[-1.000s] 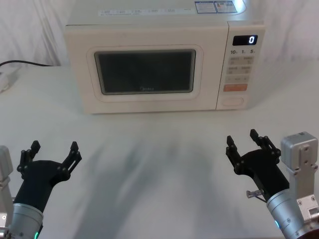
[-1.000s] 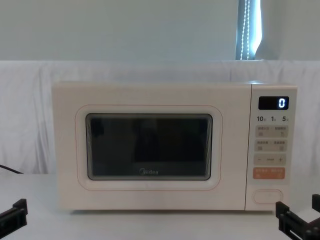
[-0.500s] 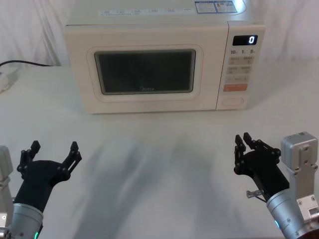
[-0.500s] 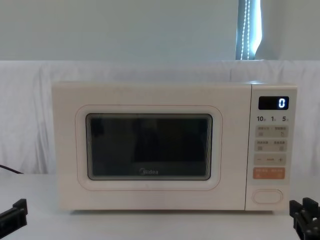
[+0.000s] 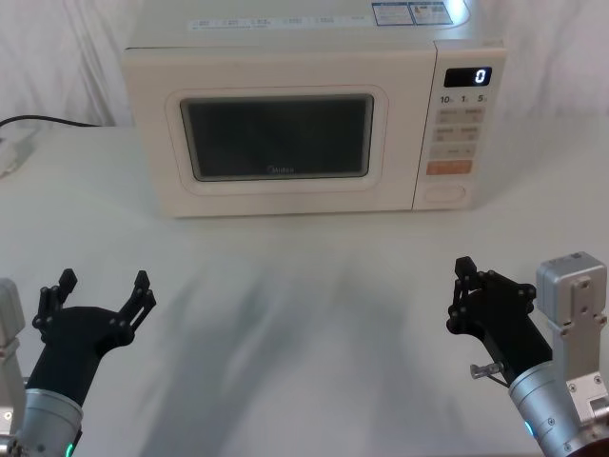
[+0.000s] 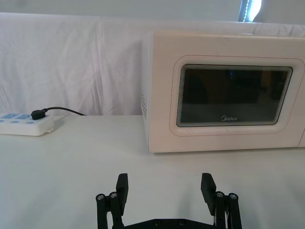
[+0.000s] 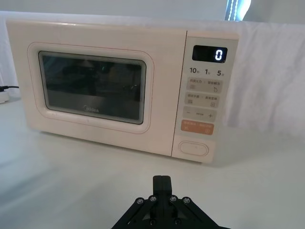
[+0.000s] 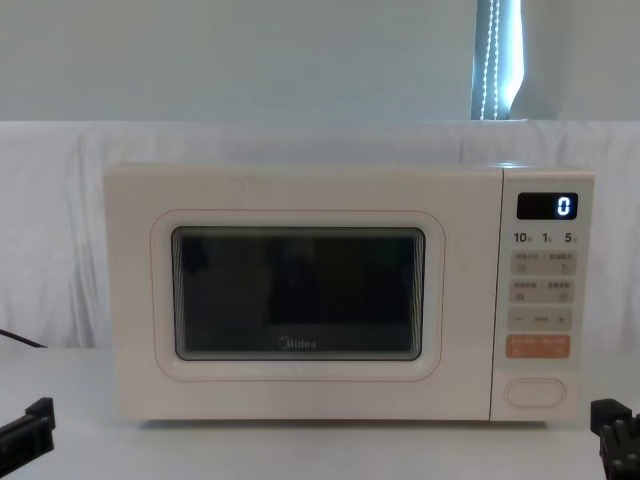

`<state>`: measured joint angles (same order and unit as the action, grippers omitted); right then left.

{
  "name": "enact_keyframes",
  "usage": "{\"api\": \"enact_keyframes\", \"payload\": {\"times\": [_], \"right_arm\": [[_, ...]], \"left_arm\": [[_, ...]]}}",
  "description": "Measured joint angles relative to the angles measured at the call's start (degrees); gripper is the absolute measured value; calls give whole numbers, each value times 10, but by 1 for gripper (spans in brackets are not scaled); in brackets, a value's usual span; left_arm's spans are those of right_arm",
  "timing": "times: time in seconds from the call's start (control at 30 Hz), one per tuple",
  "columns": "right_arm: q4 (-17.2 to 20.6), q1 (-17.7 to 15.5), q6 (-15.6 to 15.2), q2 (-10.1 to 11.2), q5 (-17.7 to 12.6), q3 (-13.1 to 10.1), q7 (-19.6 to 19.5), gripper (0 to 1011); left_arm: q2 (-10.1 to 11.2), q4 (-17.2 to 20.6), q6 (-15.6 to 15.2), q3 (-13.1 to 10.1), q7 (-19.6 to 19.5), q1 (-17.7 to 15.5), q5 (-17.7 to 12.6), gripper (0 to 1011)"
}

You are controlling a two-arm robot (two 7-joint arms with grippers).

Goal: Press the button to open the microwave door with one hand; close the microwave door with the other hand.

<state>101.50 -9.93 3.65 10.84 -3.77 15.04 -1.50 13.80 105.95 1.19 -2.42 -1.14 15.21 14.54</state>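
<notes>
The microwave door is seen shut, flush with the cream body of the microwave, which stands at the far side of the white table. To the right of the door, on the control panel, the button is found at the very bottom, just beneath the orange key; the display at the top of the panel reads 0.

The right gripper is held low over the table on the robot's right, well short of the microwave and roughly in line with the control panel — its fingers are drawn together, tips meeting, as is also seen from the right wrist. Nothing is clasped between them.

The left gripper is held over the table on the robot's left, well apart from the microwave, its fingers spread wide with nothing between them. A white power strip with a black plug is seen far to the left of the microwave.
</notes>
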Motion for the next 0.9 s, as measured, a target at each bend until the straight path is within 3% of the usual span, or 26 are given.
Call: {"api": "enact_keyframes", "payload": {"times": [0.23,0.43,0.9], "right_arm": [[0,0,0,-1,0,-1,1,0],[-10,10,-14,-16,-9,-9,14,0],[-65,84,-88,-54,-32,-42,47,0]], "left_arm": [[0,0,0,0,0,0,0,1001],[0,0,0,0,0,0,0,1001],[0,0,0,0,0,0,0,1001]]}}
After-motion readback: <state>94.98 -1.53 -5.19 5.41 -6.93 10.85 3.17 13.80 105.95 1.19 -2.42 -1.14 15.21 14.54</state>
